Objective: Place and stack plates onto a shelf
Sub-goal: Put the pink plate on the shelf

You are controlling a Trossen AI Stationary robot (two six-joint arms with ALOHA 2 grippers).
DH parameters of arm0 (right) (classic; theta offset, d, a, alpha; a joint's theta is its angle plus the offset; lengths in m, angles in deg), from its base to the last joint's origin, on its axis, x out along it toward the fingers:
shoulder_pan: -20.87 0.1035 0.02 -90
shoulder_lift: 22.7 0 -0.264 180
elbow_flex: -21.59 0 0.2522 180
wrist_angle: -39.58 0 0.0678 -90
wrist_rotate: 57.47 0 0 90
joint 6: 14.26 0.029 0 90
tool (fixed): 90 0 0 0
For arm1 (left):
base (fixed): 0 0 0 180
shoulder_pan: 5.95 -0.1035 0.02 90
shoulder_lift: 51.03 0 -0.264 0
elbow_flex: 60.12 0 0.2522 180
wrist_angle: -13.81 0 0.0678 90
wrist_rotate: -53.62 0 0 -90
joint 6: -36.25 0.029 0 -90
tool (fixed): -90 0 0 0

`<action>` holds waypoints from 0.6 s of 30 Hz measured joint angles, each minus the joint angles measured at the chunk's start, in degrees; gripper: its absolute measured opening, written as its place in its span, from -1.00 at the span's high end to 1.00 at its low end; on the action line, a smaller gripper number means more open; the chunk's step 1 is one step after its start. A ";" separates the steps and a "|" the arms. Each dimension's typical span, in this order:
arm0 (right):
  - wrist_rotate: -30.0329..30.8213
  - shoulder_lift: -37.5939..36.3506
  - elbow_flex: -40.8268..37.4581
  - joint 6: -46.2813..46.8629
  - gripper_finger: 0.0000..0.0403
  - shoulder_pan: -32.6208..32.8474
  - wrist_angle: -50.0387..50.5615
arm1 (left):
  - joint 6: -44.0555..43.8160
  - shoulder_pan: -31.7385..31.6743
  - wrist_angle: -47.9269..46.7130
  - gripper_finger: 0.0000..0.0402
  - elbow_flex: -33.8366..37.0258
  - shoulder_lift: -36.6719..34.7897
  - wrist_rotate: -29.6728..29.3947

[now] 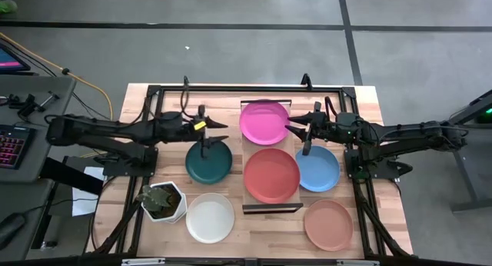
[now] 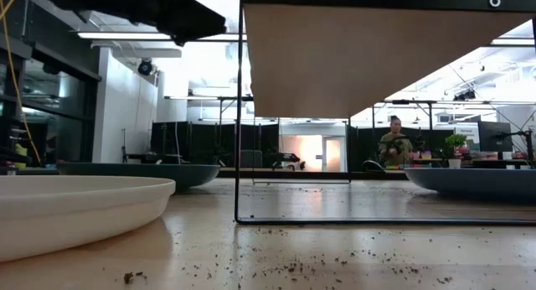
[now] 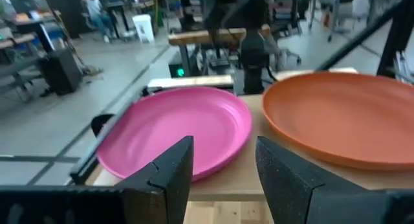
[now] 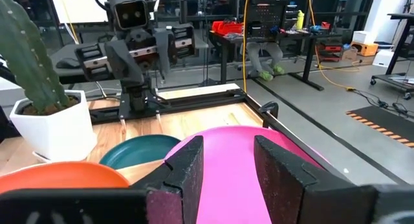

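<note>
The shelf stands mid-table, with a magenta plate on its far half and a coral red plate on its near half. A dark teal plate and a white plate rest on the table to its left. A light blue plate and a salmon tan plate rest to its right. My left gripper hangs open left of the magenta plate, above the table. My right gripper hangs open over that plate's right rim. Neither has anything between its fingers.
A white hexagonal pot with a cactus stands at the near left, beside the white plate. Dark frame bars run along the table's left, right and far sides. Crumbs of soil lie on the wood near the front edge.
</note>
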 joint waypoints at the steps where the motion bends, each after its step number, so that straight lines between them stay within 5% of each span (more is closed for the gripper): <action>1: 0.00 0.00 0.00 -0.02 0.37 0.00 -0.14 | -0.02 -0.10 1.21 0.22 0.90 -0.69 -0.02; 18: 0.00 0.07 0.00 0.03 0.37 0.00 -0.18 | -2.07 -2.25 9.51 0.22 8.23 -4.60 0.08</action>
